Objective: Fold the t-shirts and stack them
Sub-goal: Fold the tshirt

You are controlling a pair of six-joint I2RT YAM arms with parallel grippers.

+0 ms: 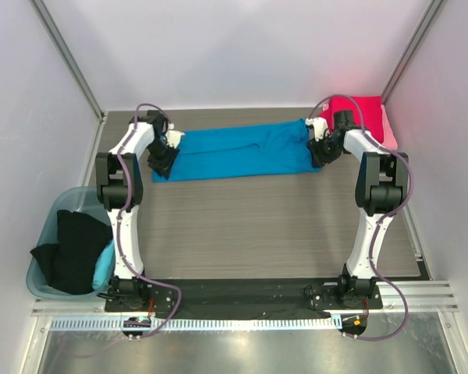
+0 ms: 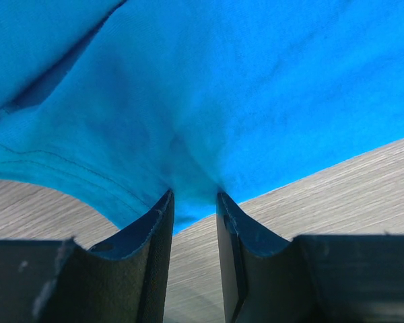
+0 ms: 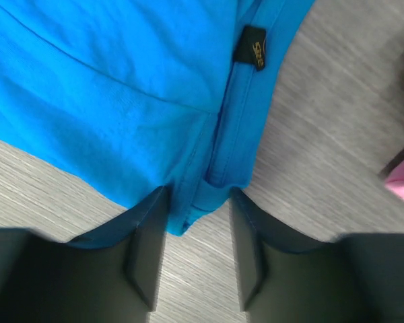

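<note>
The bright blue t-shirt (image 1: 242,150) lies as a long folded strip across the far part of the table. My left gripper (image 1: 162,161) is at its left end, part open over the near edge of the blue cloth (image 2: 195,195). My right gripper (image 1: 320,149) is at its right end, with the collar edge (image 3: 202,195) filling the gap between the fingers; a black label (image 3: 252,47) shows on the collar. A crimson shirt (image 1: 357,111) lies folded on a pale pink one (image 1: 390,128) at the far right. A black shirt (image 1: 74,253) lies in the tub.
The teal plastic tub (image 1: 53,214) stands off the table's left edge, near the left arm's base. White walls close in the table on three sides. Bare wood-grain tabletop (image 1: 249,226) lies between the blue shirt and the arm bases.
</note>
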